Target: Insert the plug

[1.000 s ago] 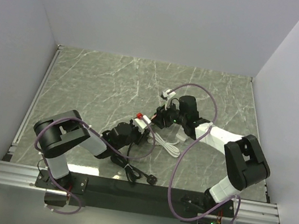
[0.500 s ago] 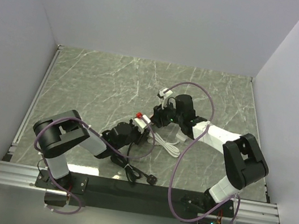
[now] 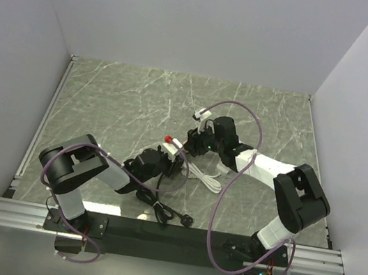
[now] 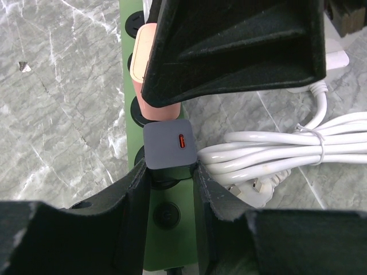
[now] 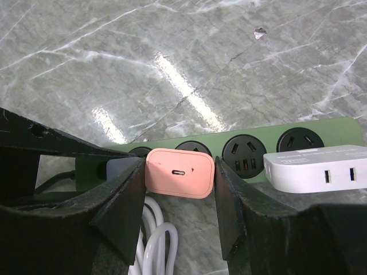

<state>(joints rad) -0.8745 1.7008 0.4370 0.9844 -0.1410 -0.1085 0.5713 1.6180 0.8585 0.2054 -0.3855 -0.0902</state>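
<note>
Closing on the strip (image 5: 321, 133)
Clamping the pink plug (image 5: 180, 173), right gripper (image 5: 179, 166) has edged toward left gripper (image 4: 170, 179), clamped on grey plug (image 4: 167, 143).

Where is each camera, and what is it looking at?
Top external: above, behind the arms, facing down at the marble table; left hand and right hand show.
Left wrist: on the left arm, looking down at the grey charger between its own fingers.
Right wrist: on the right arm, looking at the pink charger between its own fingers.
Shared: both wrist views show the green power strip and both chargers.
</note>
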